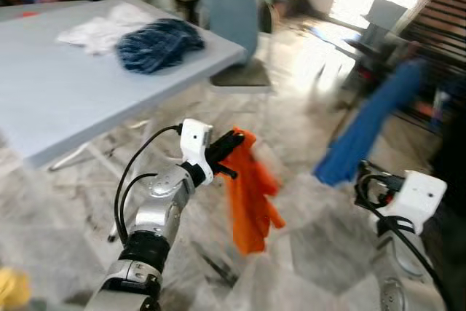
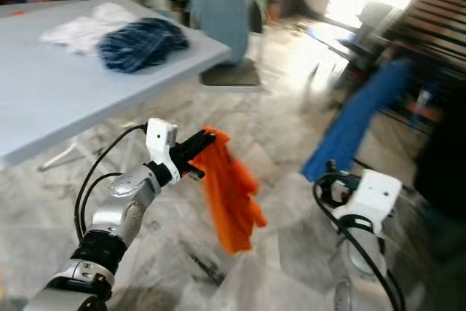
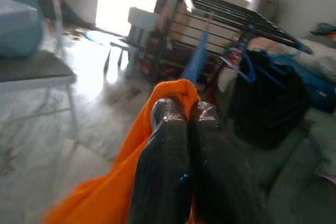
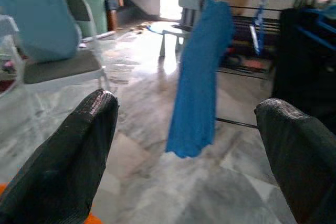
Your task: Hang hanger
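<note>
Evidently the left gripper (image 1: 231, 145) is clamped narrow on the top of a limp orange cloth garment (image 1: 251, 198), held out over the marble floor with the garment dangling free; no hanger can be made out under the cloth. The right gripper (image 4: 191, 145) is spread wide and holds nothing, facing a long blue cloth (image 4: 199, 74) hanging by the dark slatted drying rack (image 3: 231, 22) to the far right. To do this well, carry the garment steadily toward that rack, keeping the grip firm and the cloth clear of the grey counter (image 1: 65, 100) at left.
</note>
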Controlling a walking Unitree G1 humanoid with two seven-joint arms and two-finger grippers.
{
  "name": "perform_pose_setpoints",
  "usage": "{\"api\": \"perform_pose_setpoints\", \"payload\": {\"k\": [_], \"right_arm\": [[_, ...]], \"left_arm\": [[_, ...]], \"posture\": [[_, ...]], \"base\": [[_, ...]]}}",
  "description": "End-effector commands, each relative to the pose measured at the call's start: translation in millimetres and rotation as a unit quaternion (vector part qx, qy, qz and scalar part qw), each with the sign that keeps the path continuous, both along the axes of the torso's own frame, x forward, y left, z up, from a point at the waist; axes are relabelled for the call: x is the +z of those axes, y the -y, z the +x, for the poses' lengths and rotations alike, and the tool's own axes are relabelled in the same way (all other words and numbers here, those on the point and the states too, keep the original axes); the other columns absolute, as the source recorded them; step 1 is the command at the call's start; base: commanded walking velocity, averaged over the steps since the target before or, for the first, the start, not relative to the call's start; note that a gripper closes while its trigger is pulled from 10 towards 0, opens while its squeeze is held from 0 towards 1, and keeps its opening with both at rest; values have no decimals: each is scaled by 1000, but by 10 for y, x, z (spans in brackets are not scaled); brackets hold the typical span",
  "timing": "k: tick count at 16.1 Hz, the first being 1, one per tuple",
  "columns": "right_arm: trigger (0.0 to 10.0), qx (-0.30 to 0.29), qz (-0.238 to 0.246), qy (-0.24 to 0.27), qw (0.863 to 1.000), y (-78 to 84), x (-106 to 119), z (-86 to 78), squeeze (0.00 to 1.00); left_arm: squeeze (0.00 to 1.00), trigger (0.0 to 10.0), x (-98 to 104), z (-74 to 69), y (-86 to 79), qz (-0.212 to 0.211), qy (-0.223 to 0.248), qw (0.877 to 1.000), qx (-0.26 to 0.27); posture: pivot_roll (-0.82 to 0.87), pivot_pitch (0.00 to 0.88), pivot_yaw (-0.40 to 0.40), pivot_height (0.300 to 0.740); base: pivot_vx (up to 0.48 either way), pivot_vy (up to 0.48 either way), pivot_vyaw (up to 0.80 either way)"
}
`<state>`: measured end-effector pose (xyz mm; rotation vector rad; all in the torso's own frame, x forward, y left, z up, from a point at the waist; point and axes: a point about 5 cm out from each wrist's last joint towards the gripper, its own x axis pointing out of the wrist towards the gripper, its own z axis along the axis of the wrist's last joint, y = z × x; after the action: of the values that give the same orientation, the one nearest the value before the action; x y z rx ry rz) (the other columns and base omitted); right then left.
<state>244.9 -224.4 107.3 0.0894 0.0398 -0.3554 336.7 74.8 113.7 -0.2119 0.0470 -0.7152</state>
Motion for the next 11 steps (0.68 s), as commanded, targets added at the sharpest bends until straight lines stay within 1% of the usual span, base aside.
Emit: {"api": "perform_pose_setpoints", "payload": {"k": [1, 3, 4, 8, 10, 11], "right_arm": [[10000, -10, -5, 2, 1000, 66, 18, -17, 0], [10000, -11, -5, 3, 1000, 65, 20, -15, 0], [10000, -12, -5, 3, 1000, 60, 20, -16, 0], [10000, -15, -3, 5, 1000, 58, 20, -28, 0], [10000, -16, -3, 6, 1000, 51, 21, -24, 0], [10000, -16, -3, 6, 1000, 50, 21, -25, 0]], "left_arm": [[0, 10000, 52, -6, 128, -1, 10, 1000, -17], [0, 10000, 54, -10, 146, 1, 13, 1000, -25], [0, 10000, 44, -22, 164, 3, 11, 999, -33], [0, 10000, 23, -58, 219, 12, 15, 998, -52], [0, 10000, 18, -77, 247, 31, 28, 997, -67], [0, 10000, 17, -80, 250, 33, 29, 997, -68]], "posture": [[16, 0, -88, 740], [15, 0, -86, 740], [14, 0, -84, 740], [13, 0, -80, 740], [12, 0, -78, 740], [13, 0, -77, 740]], "base": [[0, 446, -800], [0, 437, -800], [244, 416, -800], [295, 379, -800], [345, 334, -800], [352, 326, -800]]}}
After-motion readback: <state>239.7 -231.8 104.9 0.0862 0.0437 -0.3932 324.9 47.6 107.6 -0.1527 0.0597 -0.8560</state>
